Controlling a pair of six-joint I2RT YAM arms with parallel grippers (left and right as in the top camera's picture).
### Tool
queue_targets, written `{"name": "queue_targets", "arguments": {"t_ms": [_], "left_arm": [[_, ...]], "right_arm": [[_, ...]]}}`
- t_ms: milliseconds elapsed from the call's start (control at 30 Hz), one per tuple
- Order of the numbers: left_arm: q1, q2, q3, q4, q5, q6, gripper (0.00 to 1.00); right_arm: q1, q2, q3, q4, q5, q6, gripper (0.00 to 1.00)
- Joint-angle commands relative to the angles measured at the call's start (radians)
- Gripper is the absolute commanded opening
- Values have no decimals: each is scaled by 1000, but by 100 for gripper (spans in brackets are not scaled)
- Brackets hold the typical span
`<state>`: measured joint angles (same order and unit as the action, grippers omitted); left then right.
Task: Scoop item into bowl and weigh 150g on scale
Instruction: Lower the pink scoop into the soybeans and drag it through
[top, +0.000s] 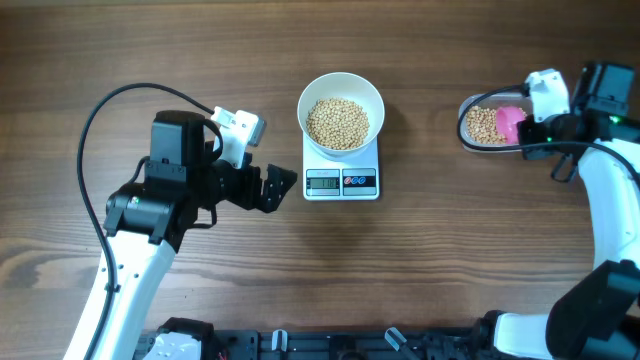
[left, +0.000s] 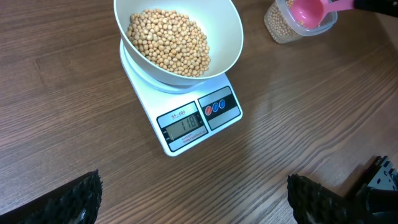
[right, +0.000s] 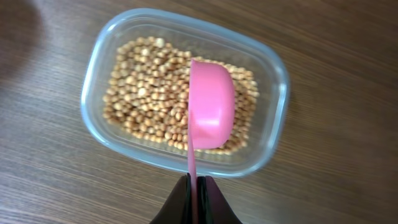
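The white bowl (top: 341, 113) holds a heap of beige beans (top: 337, 122) and stands on the white scale (top: 341, 182), whose display (left: 184, 125) reads 118. My left gripper (top: 278, 188) hovers open just left of the scale, nothing between its dark fingertips (left: 81, 199). At the far right, my right gripper (right: 196, 186) is shut on the handle of a pink scoop (right: 210, 104). The scoop is turned on its side over the beans in a clear plastic tub (right: 92, 62).
The clear tub (top: 470, 118) sits on the wooden table right of the scale. A black cable (top: 95, 125) loops behind the left arm. The right arm's white link (top: 605, 200) runs down the right edge.
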<state>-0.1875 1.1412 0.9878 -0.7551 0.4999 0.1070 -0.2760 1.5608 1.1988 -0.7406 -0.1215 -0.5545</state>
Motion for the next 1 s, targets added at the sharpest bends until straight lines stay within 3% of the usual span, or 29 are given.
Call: {"name": "queue_targets", "arguments": {"t_ms": [0, 333, 700, 967], "left_arm": [[7, 5, -1, 2, 15, -6, 100], [7, 5, -1, 2, 14, -6, 100], [7, 5, -1, 2, 15, -6, 100], [7, 5, -1, 2, 15, -6, 100]], "right_arm": [[35, 37, -9, -10, 14, 8, 4], [49, 40, -9, -12, 4, 61, 4], [49, 40, -9, -18, -221, 118, 4], [48, 40, -9, -18, -232, 204, 4]]}}
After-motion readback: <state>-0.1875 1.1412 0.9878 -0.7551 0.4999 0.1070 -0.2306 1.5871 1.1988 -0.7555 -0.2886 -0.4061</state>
